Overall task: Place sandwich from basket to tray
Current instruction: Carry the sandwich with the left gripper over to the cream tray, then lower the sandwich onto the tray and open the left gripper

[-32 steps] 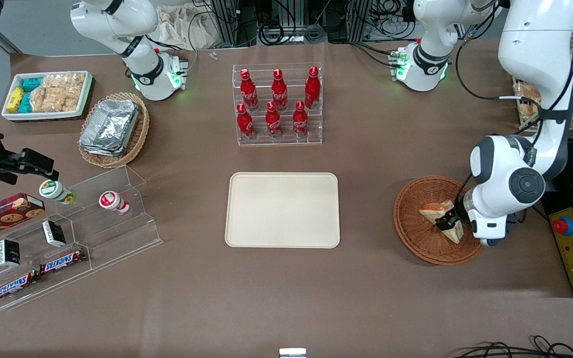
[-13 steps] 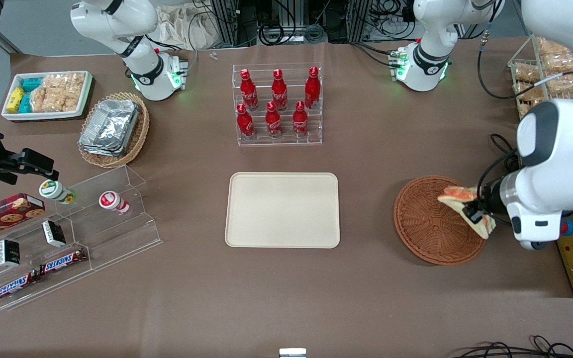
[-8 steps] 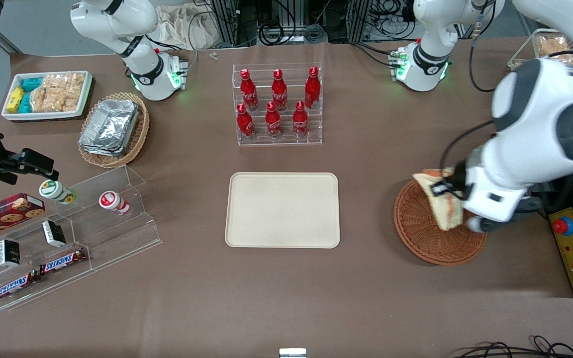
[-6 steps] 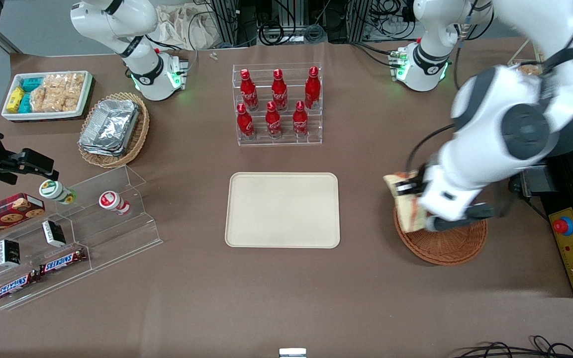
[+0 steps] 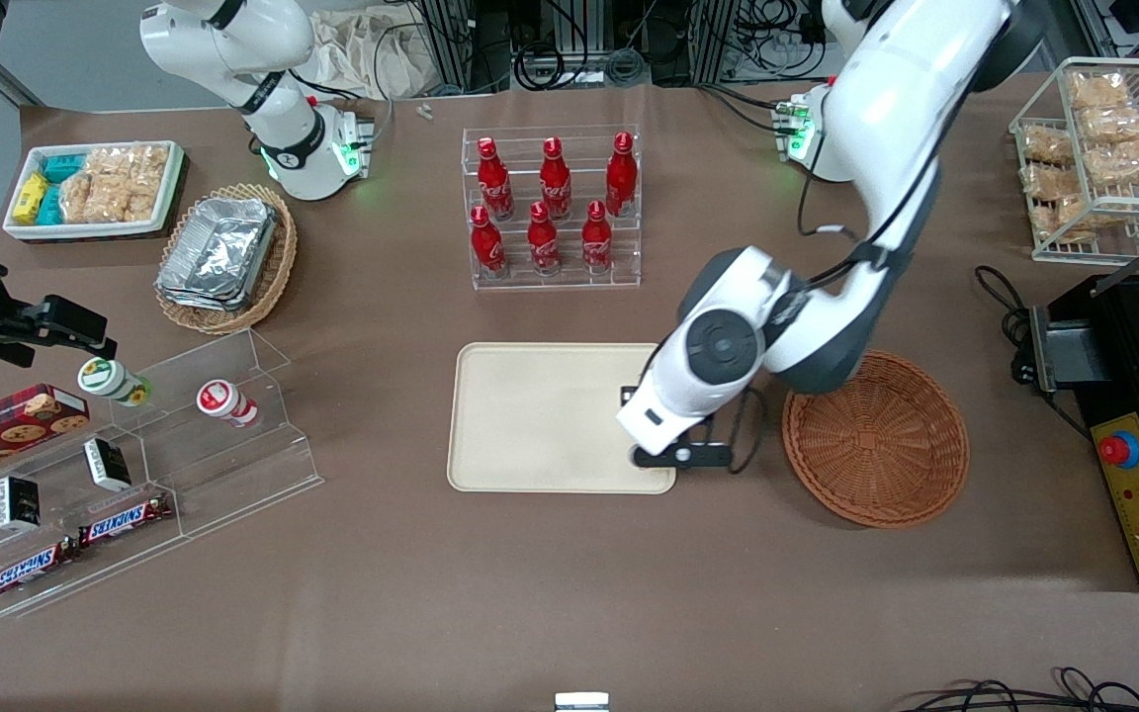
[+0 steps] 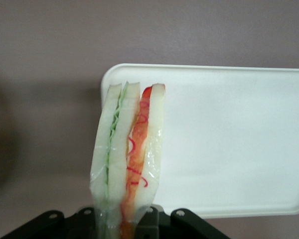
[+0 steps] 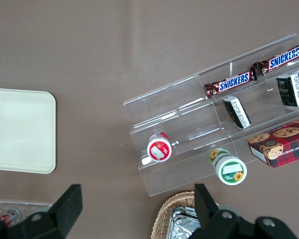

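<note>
The sandwich (image 6: 127,159) is hanging in the claw (image 6: 128,224), pinched between the two fingers with its layers running away from the wrist: white bread, a green strip, more bread, then orange-red filling. It is wrapped in clear film. From the wrist camera it is hovering over the edge of the tray (image 6: 229,144), close to a rounded corner, with part of the wedge out over the bare brown worktop (image 6: 45,55). In the front view the arm's own wrist is hiding the sandwich, so only the arm is showing above the tray (image 5: 540,415) at the end nearest the basket (image 5: 876,440).

To do this well, I'd say the arm is needing to carry on further inward so the whole wedge is sitting over the tray's flat middle, then go down until the sandwich is close to touching before the fingers let go. Releasing here is risking it tipping off the low rim onto the worktop.

Compared with half a second ago, the arm is no longer above the basket rim; it has swung across to the tray, and the basket is now lying empty. The red bottles (image 5: 552,203) are standing as they were.
</note>
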Motion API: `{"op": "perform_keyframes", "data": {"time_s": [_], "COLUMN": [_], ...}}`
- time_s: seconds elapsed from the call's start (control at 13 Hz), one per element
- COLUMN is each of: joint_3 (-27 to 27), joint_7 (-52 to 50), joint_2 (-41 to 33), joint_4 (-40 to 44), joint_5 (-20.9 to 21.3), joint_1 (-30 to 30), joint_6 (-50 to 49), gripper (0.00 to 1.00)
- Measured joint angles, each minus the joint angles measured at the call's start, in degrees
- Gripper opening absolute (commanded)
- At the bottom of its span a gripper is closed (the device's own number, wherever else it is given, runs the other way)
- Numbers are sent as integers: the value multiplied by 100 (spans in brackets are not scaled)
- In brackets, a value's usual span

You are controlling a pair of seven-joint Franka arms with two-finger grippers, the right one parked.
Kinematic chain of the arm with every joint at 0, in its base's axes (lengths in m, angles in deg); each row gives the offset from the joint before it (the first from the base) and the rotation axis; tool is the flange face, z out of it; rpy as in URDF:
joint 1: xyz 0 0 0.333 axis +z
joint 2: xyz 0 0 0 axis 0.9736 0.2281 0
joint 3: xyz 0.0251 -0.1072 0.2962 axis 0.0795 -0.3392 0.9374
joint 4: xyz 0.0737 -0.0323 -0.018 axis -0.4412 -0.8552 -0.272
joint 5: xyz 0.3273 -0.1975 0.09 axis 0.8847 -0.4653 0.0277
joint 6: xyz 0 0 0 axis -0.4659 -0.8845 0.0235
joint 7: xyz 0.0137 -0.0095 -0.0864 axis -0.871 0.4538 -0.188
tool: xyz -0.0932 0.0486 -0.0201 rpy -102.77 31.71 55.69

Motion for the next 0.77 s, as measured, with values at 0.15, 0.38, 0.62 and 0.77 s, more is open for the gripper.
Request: {"op": "perform_keyframes", "data": {"time_s": [0.15,0.38,0.62,0.77], "joint_3": [1,1,3,3], "joint_7": [25,32,-149,-507], "joint_2": [337,521,642,735], "joint_4": [2,7,7,7], "joint_5": [114,150,417,761], "joint_1": [-61,-85,-194,-298], "joint_6": [208,372,426,489], "gripper": [0,0,59,100]}}
